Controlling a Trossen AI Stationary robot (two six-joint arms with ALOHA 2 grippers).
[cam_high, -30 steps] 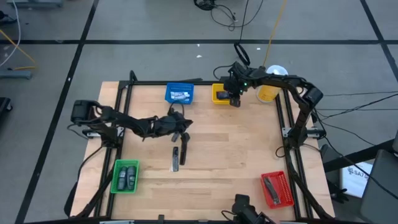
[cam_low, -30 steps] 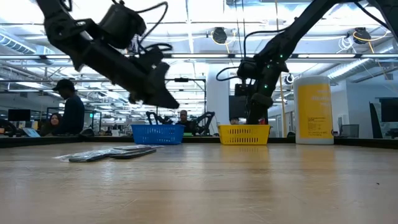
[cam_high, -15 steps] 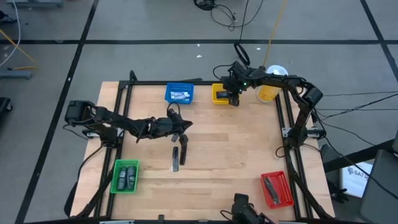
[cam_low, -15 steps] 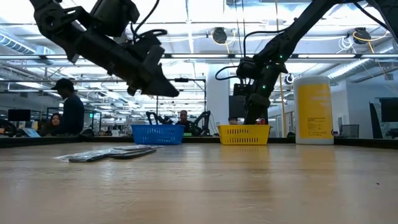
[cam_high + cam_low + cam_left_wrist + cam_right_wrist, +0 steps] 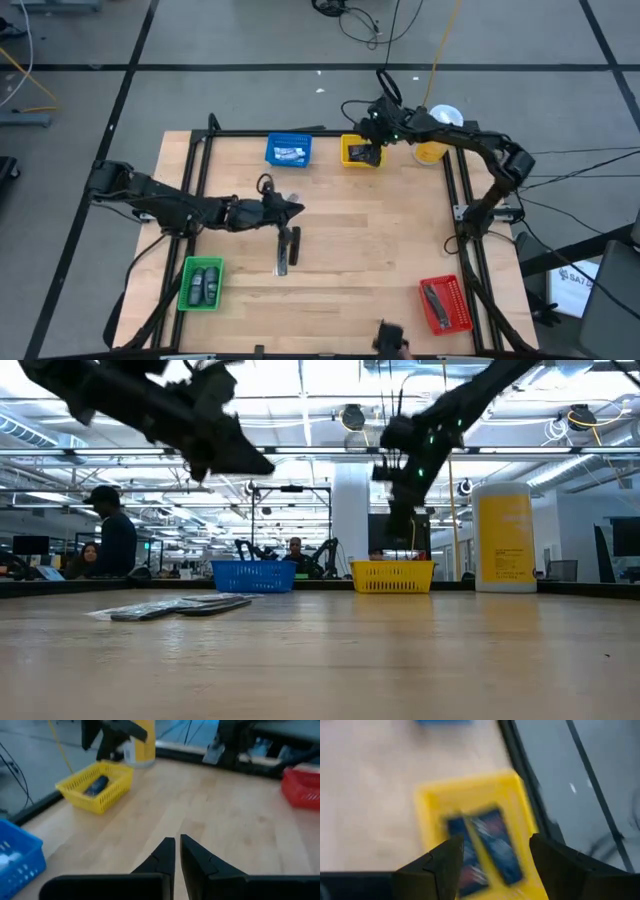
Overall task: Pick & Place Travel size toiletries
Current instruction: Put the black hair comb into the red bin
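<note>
you've got the right gripper [image 5: 492, 857] spread wide and empty over the yellow bin [image 5: 355, 152], two blue toiletries [image 5: 485, 847] lying inside, while the left gripper [image 5: 177, 851], fingers together holding nothing, hangs above the dark tubes [image 5: 286, 250] on the table [image 5: 380, 240], likely next to grab.

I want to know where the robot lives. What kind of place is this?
Probably a big robot lab or workshop. Behind the wooden table the low view shows a long hall with ceiling lights, a person at a computer screen, and cables on the floor in the high view.
</note>
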